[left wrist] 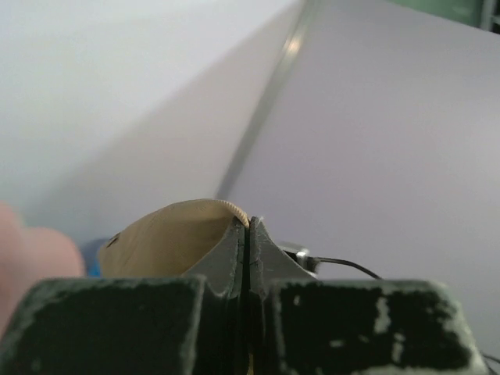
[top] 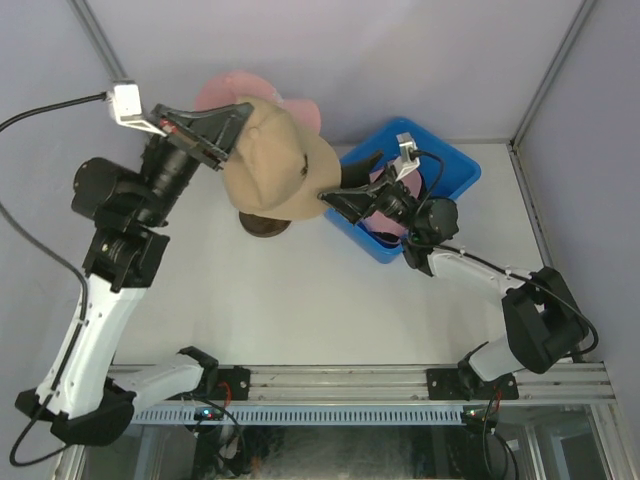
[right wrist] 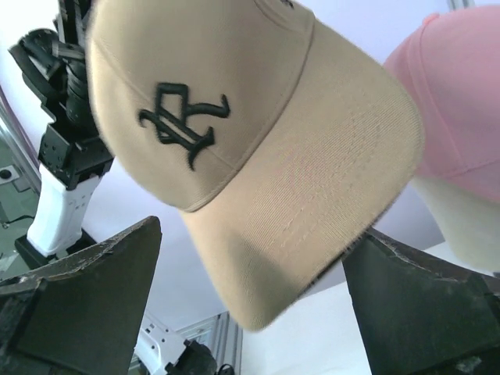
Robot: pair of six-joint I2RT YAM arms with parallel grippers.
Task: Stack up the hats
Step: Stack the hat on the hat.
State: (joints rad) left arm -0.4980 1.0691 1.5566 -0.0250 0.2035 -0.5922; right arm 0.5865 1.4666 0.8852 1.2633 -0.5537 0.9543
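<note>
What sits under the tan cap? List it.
A pink cap pokes out at its far edge, a brown base at its near edge. The tan cap hides the rest.

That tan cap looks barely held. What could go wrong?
The left fingers pinch only a thin edge of the tan cap, so it might slip. It hangs tilted, not centred on the pink cap, so it could land crooked. The open right fingers flank its brim and might bump it.
</note>
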